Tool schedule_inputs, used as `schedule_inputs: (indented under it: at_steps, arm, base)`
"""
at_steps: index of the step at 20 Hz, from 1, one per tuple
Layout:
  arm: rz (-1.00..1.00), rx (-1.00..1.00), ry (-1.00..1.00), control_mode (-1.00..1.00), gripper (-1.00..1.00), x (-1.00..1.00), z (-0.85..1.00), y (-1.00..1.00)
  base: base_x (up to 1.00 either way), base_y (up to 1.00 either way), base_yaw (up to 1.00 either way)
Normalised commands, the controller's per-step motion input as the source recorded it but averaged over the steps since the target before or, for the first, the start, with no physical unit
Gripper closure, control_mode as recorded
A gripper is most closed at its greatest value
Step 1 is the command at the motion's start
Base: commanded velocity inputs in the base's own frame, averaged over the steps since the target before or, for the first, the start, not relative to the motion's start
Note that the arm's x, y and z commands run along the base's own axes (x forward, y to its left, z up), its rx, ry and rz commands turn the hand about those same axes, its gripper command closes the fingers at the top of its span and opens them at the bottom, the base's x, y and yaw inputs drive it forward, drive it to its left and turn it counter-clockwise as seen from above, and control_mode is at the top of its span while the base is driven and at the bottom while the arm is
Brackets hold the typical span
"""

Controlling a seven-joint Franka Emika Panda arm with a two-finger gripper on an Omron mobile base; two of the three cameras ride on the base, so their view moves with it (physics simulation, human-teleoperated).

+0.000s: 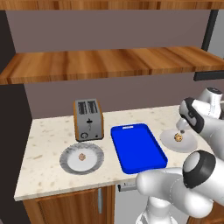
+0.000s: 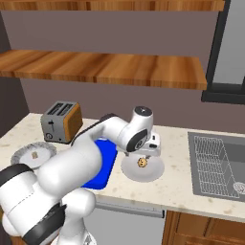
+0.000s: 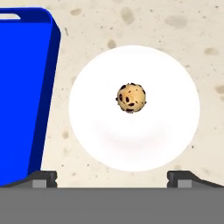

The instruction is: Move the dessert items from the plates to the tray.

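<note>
Counter (image 1: 48, 144): speckled beige, wooden shelves above.
Sink (image 2: 220, 162): seen from right base camera.
Gripper (image 3: 112, 178): wide open, empty, above pale plate (image 3: 105, 144) bearing cookie morsel (image 3: 131, 98).
Tray (image 1: 136, 148): between plates.
Ribbed plate (image 1: 70, 164): second morsel (image 1: 81, 157).

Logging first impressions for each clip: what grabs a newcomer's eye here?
The bright blue tray in the middle of the counter, empty. Right of it, the gripper hovers open above a pale plate holding a speckled cookie ball. Left of the tray, a ribbed plate with another morsel sits before the toaster.
</note>
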Motion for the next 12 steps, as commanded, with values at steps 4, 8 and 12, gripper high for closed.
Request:
schedule_inputs:
  at_steps: [4, 8, 12]
  arm:
    - [0.00, 0.00, 0.00, -1.00, -1.00, 0.07, -0.29, -0.04]
    - [0.00, 0.00, 0.00, -1.00, -1.00, 0.15, -0.28, 0.00]
    - [0.00, 0.00, 0.00, -1.00, -1.00, 0.24, -0.20, 0.00]
  base:
    - [0.00, 0.00, 0.00]
    - [0.00, 0.00, 0.00]
    - [0.00, 0.00, 0.00]
